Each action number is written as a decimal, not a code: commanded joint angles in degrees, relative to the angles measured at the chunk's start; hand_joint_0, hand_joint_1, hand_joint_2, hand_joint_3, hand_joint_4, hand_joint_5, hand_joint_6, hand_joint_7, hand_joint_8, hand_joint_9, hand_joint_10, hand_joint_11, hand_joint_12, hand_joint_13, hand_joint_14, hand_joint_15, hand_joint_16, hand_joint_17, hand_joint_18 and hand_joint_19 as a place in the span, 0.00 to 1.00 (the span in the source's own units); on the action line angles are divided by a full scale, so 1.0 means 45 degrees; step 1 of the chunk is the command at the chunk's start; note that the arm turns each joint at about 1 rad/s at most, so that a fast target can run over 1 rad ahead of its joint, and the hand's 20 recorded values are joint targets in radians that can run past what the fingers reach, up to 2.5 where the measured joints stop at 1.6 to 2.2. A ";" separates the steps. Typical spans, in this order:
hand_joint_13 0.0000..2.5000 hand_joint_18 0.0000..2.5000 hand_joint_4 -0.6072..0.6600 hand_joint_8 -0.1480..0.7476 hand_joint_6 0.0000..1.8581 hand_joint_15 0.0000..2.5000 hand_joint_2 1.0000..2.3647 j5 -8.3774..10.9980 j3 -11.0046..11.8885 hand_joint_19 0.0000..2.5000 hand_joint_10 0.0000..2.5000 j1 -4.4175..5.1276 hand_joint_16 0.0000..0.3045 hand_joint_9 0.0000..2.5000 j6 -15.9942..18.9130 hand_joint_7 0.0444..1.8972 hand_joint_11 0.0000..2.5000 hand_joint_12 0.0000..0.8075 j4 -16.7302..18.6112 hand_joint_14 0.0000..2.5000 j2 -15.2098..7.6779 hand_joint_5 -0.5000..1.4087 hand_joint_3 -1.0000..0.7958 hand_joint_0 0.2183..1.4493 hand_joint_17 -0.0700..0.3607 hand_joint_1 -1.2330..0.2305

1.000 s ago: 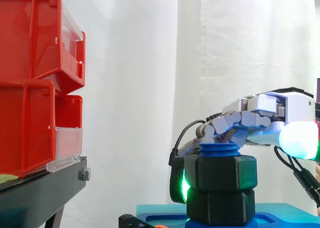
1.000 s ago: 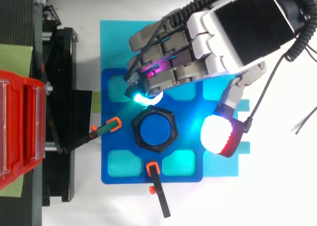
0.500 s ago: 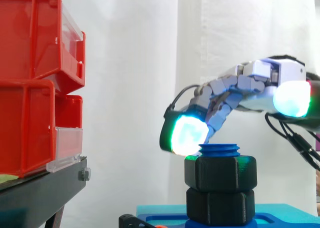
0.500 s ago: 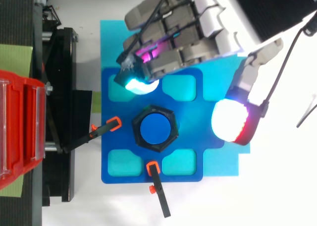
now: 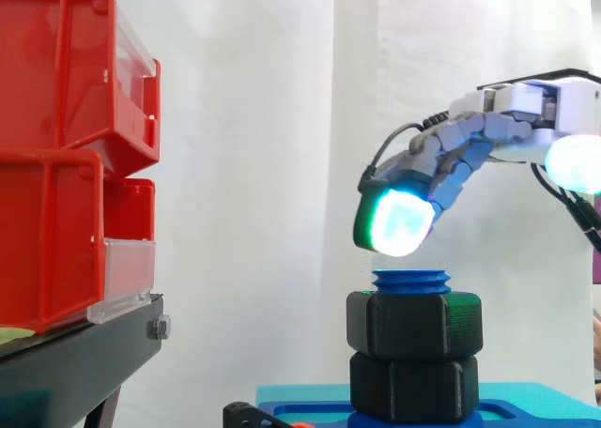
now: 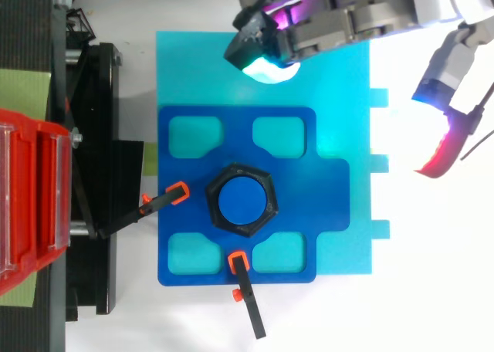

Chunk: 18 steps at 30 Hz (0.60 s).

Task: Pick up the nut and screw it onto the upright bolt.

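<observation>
Logging, near to far. Nut [image 5: 414, 323]: threaded on the upright bolt [image 5: 411, 281] at the blue plate's [image 6: 185, 182] centre, thread tip showing above; I judge the screwing done or nearly so. Hand [image 5: 488, 142]: high beyond the plate's far edge, fingers loosely spread, gripping nothing.

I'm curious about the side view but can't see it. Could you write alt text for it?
An open robot hand hovers just above an upright blue bolt, touching nothing. A black nut sits near the bolt's top, over a second black hex piece. At left, red bins rest on a black stand before a white curtain.
</observation>
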 commanded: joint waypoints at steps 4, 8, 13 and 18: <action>0.25 0.20 0.66 0.48 0.27 0.00 0.00 0.0545 -0.0066 0.05 0.00 -0.0057 0.13 0.34 -0.1598 0.37 0.00 0.38 -0.2540 0.00 0.0474 0.19 0.28 0.16 0.37 0.76; 0.24 0.19 0.66 0.48 0.27 0.00 0.00 0.1014 -0.1316 0.05 0.00 0.0099 0.13 0.34 -0.2145 0.37 0.00 0.38 -0.2423 0.00 0.1431 0.19 0.28 0.17 0.37 0.76; 0.23 0.18 0.66 0.47 0.27 0.00 0.00 0.2146 -0.3074 0.04 0.00 0.0294 0.13 0.33 -0.2164 0.37 0.00 0.38 -0.1270 0.00 0.2681 0.19 0.28 0.17 0.36 0.75; 0.23 0.18 0.66 0.47 0.27 0.00 0.00 0.3279 -0.4969 0.04 0.00 0.0626 0.12 0.33 -0.1793 0.37 0.00 0.37 -0.0176 0.00 0.3853 0.19 0.28 0.17 0.36 0.75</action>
